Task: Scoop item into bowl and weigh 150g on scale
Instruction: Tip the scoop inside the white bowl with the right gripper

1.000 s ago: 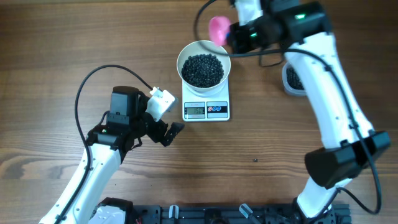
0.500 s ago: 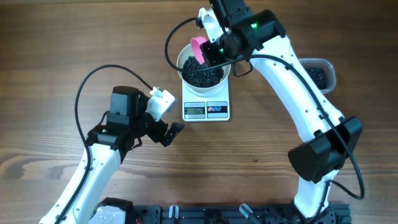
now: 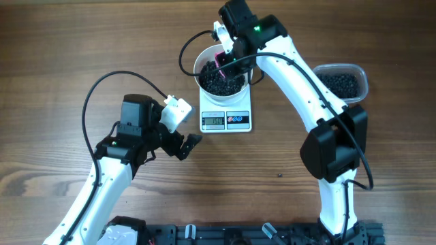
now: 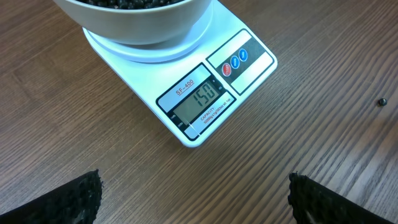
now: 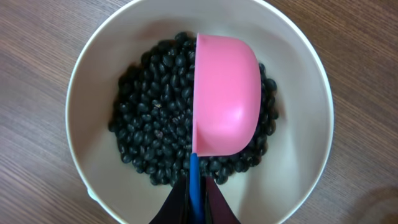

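The right pincer was clamped shut on the blue handle of a pink scoop, which lay tipped over, its rounded back showing, above the black beans heaped in the white bowl. The bowl stood on the kitchen scale, close to the middle of the far edge of the tabletop. The display read 150, so the target looked met.

The sound move from here would be to lift the scoop straight up, mouth level, clear of the rim. A nudge on the bowl or a late bean dropping would upset the figure. It would pay to check the reading again once nothing touched the bowl.

The left pincer stood wide open and empty over bare wood near the scale's front left corner.

The tabletop was brown wood with strong grain. A clear tub holding more beans sat toward the far right edge, and one stray bean lay loose in front of the scale. Nothing of the room beyond showed.
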`<state>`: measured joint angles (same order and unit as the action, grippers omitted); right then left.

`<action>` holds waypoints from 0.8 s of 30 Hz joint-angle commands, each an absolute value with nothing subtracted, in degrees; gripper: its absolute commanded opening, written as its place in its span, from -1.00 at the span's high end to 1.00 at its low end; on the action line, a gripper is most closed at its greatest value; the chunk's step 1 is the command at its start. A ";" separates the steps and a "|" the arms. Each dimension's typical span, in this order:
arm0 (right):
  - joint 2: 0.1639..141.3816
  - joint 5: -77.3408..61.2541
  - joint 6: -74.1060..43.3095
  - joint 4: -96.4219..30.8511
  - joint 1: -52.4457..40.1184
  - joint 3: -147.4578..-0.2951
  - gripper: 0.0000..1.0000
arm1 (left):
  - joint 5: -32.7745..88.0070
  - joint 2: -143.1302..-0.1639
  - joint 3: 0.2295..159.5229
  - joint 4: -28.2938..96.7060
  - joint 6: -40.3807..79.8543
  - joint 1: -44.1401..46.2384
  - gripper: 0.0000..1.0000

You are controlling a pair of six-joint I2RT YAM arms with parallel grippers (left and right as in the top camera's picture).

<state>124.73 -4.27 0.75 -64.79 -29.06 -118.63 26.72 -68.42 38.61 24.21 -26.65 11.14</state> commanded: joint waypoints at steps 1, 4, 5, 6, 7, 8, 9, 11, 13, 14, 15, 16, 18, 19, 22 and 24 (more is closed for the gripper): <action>127.35 -3.22 1.48 -64.14 -29.08 -118.74 0.91 | 27.59 -68.49 38.24 24.23 -26.33 11.00 -1.00; 127.76 -3.22 1.45 -63.86 -29.08 -118.74 0.91 | 27.59 -68.49 38.24 24.23 -26.33 11.00 -1.00; 127.76 -3.22 1.45 -63.61 -29.08 -118.74 0.91 | 27.59 -68.49 38.24 24.23 -26.33 11.00 -1.00; 127.76 -3.22 1.45 -63.44 -29.08 -118.74 0.91 | 27.59 -68.49 38.24 24.23 -26.33 11.00 -1.00; 127.79 -3.22 1.48 -63.35 -29.08 -118.74 0.91 | 27.59 -68.49 38.24 24.23 -26.33 11.00 -1.00; 127.94 -3.25 1.48 -63.37 -29.08 -118.74 0.91 | 27.59 -68.49 38.24 24.23 -26.33 11.00 -1.00; 127.96 -3.27 1.45 -63.48 -29.08 -118.74 0.91 | 27.59 -68.49 38.24 24.23 -26.33 11.00 -1.00; 127.96 -3.73 1.52 -63.53 -29.08 -118.74 0.92 | 27.59 -68.49 38.24 24.23 -26.33 11.00 -1.00; 127.96 -4.40 1.50 -63.77 -29.08 -118.74 0.91 | 27.59 -68.49 38.24 24.23 -26.33 11.00 -1.00; 127.96 -5.08 1.50 -63.99 -29.08 -118.74 0.91 | 27.59 -68.49 38.24 24.23 -26.33 11.00 -1.00; 127.94 -5.93 1.48 -64.14 -29.06 -118.76 0.91 | 27.59 -68.49 38.24 24.23 -26.33 11.00 -1.00; 127.94 -6.39 1.45 -64.34 -28.91 -118.76 0.91 | 27.59 -68.49 38.24 24.23 -26.33 11.00 -1.00; 127.92 -6.79 1.28 -64.79 -28.49 -118.83 0.91 | 27.59 -68.49 38.24 24.23 -26.33 11.00 -1.00; 127.83 -7.73 1.30 -65.08 -28.14 -118.87 0.91 | 27.59 -68.49 38.24 24.23 -26.33 11.00 -1.00; 127.46 -11.25 1.30 -65.39 -27.07 -118.91 0.91 | 27.59 -68.49 38.24 24.23 -26.33 11.00 -1.00; 127.04 -12.91 1.26 -65.39 -26.22 -118.91 0.91 | 27.59 -68.49 38.24 24.23 -26.33 11.00 -1.00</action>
